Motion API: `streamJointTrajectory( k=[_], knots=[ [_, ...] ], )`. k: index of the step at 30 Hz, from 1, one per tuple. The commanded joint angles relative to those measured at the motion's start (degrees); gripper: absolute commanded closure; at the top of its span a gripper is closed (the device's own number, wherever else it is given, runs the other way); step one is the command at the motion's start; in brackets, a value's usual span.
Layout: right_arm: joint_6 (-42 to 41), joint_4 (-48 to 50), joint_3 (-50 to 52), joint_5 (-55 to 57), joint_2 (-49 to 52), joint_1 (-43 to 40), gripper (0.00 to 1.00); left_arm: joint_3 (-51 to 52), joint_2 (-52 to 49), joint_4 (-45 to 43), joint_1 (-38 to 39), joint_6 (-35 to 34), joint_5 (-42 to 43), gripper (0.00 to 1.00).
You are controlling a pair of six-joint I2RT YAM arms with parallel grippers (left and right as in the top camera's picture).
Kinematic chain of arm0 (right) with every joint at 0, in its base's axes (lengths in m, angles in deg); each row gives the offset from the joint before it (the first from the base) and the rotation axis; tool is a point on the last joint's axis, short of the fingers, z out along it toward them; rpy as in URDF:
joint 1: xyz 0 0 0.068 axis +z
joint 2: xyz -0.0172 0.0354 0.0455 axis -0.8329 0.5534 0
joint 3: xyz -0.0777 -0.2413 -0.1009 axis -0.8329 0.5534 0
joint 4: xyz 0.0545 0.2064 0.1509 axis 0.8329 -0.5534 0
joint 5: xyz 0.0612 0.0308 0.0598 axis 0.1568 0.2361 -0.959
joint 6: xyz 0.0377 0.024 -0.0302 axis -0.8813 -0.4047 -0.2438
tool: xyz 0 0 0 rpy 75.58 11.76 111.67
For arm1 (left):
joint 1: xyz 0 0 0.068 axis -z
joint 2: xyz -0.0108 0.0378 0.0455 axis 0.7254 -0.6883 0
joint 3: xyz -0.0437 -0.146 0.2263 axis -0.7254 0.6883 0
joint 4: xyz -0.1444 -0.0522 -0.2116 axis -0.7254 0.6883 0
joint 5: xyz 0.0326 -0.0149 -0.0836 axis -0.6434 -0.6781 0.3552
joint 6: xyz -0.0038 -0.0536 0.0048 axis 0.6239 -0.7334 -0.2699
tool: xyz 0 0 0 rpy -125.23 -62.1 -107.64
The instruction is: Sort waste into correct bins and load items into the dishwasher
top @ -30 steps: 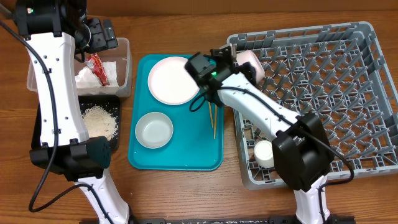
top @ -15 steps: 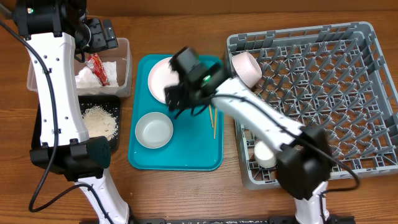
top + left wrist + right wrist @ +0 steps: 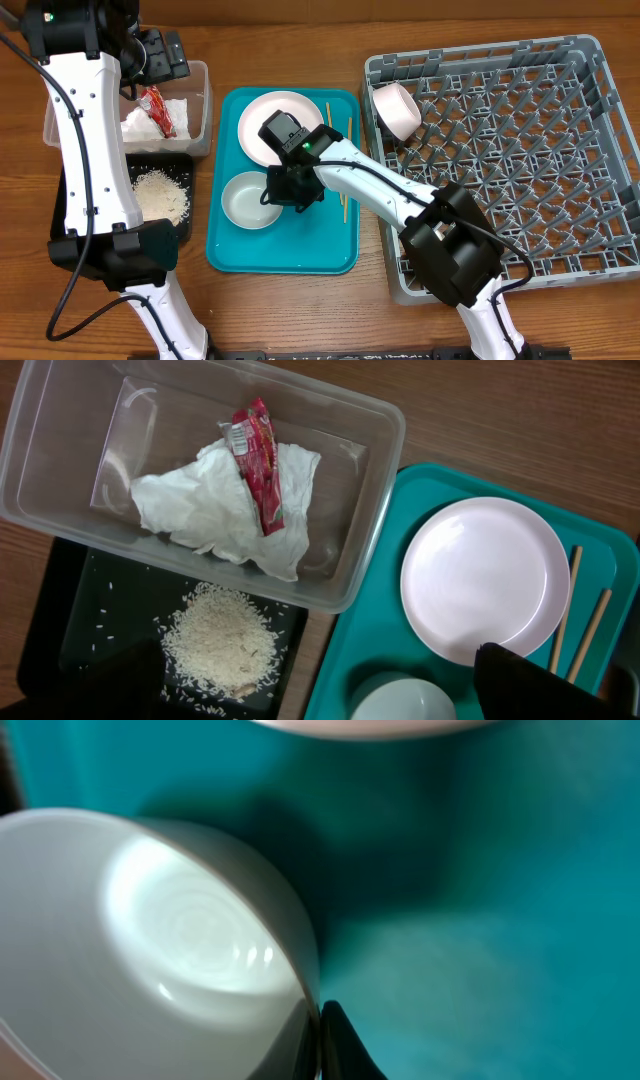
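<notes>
Over the teal tray (image 3: 300, 250), downturned right fingers (image 3: 338, 1042) pinch the bowl (image 3: 245, 208) rim.

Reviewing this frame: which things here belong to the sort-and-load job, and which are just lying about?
Job: wrapper, napkin, rice, clear tub, black tray, plate, loose bowl, racked bowl, chopsticks, dish rack.
Lying about: teal tray, wooden table.

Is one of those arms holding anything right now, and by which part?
Yes, the bowl on the teal tray: the right fingers are closed on its rim.
</notes>
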Motion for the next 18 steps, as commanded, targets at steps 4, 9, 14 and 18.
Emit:
streamJointTrajectory(
  k=[4,9,14,18],
  knots=[
    [-0.68,-13.27,-6.93,30.86,-11.96,0.00,0.96,-1.07,1.22,-0.11,0.13,-0.57,-0.68,0.00],
    [-6.03,-26.23,-6.99,65.51,-24.50,0.76,0.96,-1.07,1.22,-0.11,0.13,-0.57,-0.68,0.00],
    [-10.49,-38.14,-2.78,81.59,-23.56,-3.76,0.96,-1.07,1.22,-0.11,0.13,-0.57,-0.68,0.00],
    [-10.75,-35.50,8.26,87.12,-23.45,-6.03,0.96,-1.07,1.22,-0.11,0.13,-0.57,-0.68,0.01]
  ],
)
